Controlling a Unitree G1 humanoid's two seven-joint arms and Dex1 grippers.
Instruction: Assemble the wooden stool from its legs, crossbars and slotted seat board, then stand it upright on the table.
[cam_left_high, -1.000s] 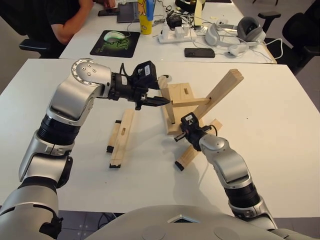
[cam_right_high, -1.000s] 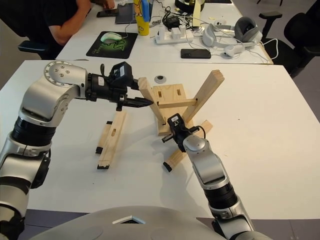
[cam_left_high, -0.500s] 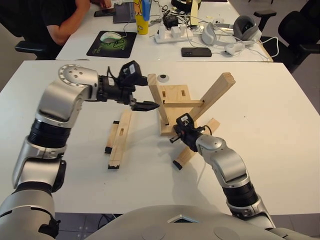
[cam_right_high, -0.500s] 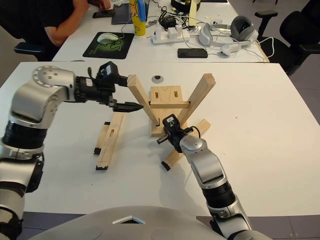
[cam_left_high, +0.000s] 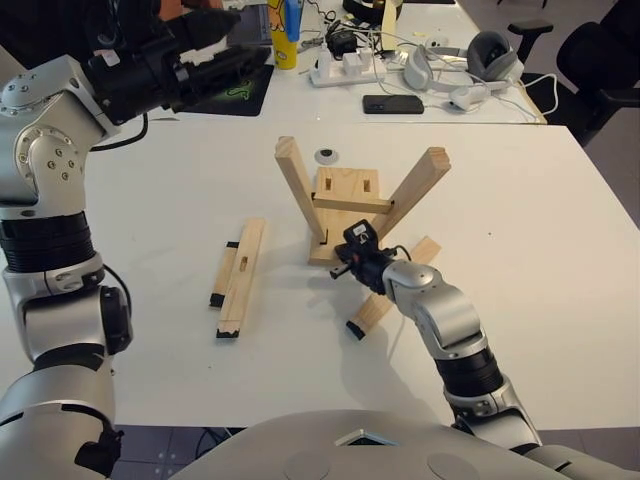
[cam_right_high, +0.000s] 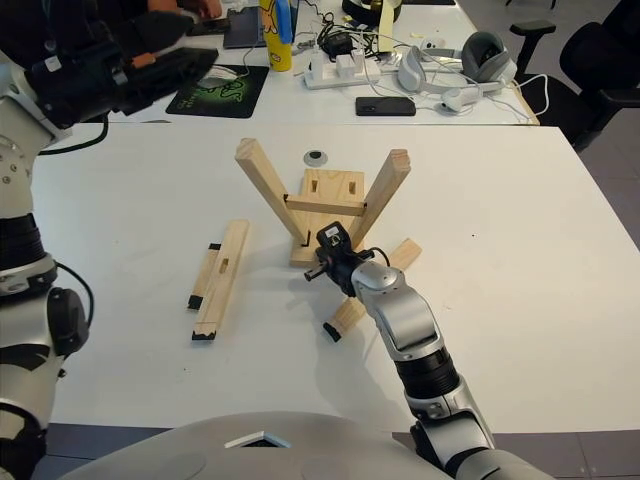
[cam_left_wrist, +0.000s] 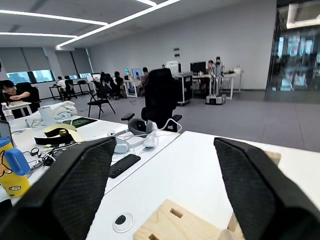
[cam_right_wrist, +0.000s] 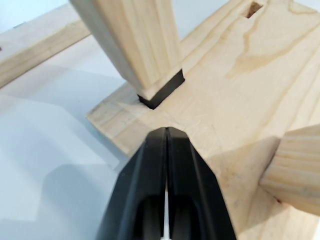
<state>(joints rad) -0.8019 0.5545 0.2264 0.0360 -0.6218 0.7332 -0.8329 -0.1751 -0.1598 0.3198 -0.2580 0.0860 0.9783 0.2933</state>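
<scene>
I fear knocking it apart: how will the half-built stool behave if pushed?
It probably won't tip: the seat board lies flat on the table, a wide base. Being bare wood on a smooth top, it would likely slide as one stiff piece. The two slanted legs are joined by just one crossbar, so a sideways shove might loosen them.

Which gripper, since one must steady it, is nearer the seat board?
Right. The right gripper sits at the near edge of the seat board; the left gripper hangs high, far to its left.
</scene>
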